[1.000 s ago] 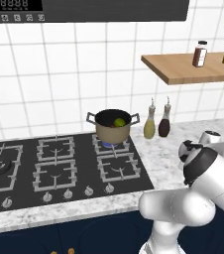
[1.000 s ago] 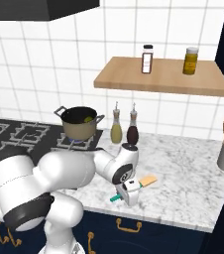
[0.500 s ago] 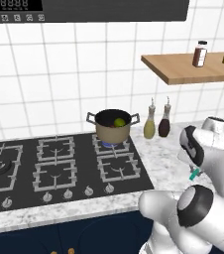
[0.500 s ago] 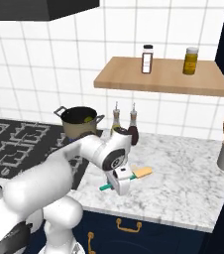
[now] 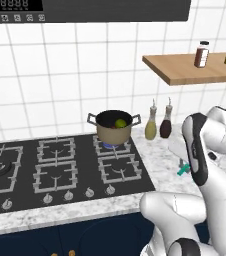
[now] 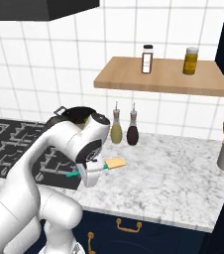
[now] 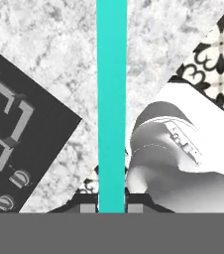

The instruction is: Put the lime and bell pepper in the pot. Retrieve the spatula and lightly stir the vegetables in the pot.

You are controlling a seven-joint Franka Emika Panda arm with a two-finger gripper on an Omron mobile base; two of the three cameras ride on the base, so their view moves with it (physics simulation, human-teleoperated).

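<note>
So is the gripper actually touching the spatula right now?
Touching. In the hand view the gripper is shut on the spatula, its teal handle running up from between the fingertips.

Two base cams look fwd/down from behind, sharing hob [image 5: 60, 170] & counter [image 6: 183, 168]; hand cam sits close above counter's front edge.

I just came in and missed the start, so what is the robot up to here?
The arm's gripper is shut on the spatula by its teal handle and holds it in the air above the marble counter, to the right of the stove. The pot stands on a back burner, with the lime already inside. Something red shows beside the lime, probably the bell pepper. No stirring has begun, since the spatula is well away from the pot.
</note>
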